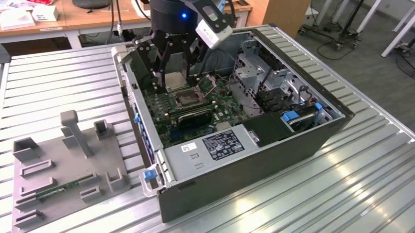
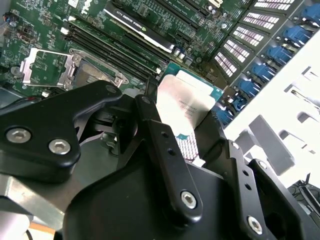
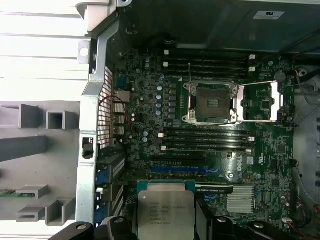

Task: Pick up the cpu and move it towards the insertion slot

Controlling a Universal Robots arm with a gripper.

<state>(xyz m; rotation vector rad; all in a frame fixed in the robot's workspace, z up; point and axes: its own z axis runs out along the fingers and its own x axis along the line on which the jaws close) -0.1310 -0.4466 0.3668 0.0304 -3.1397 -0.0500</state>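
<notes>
i have the cpu pinched between my fingers, one black finger on each side of its edges, silvery face showing in both wrist views. so my claw is closed on the chip, narrow, about the chip's own width. the pick is done by the look of it; the step in hand is the carry.

i am hanging inside the open computer case, over the green motherboard. the insertion slot lies ahead of my fingertips in the first wrist view, its dark square centre bare, the silvery bracket flipped open to one side of it. between my chip and the slot run the long black memory slots. in the exterior view the slot sits just below and a little in front of my claw.

my judgement: the chip is near the slot but not yet over it, and well clear of the board. closing the gap calls for a short level travel across the memory slots, keeping the chip flat and square to the socket frame, and keeping clear of the raised bracket. to my left, outside the case, is the grey tray.
</notes>
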